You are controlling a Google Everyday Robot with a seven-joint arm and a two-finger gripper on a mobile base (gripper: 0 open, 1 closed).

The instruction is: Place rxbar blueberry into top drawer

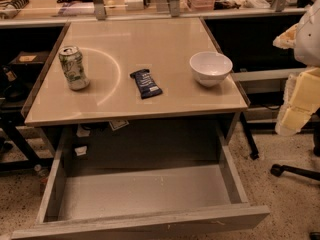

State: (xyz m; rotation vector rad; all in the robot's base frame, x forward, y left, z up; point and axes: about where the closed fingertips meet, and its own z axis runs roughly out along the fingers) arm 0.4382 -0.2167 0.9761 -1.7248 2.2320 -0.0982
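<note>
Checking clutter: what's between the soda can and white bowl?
The rxbar blueberry, flat on the table, camera view. Gripper hangs right of the table.

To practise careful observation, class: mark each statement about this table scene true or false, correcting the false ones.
1. The rxbar blueberry lies on the tabletop between the soda can and the white bowl. True.
2. The top drawer is shut. False: it is pulled open.
3. The soda can lies on its side. False: it stands upright.
4. The white bowl stands near the tabletop's right edge. True.
5. The pincer grips the bar. False: it is at the picture's right edge, beside the table, apart from the bar.
</note>
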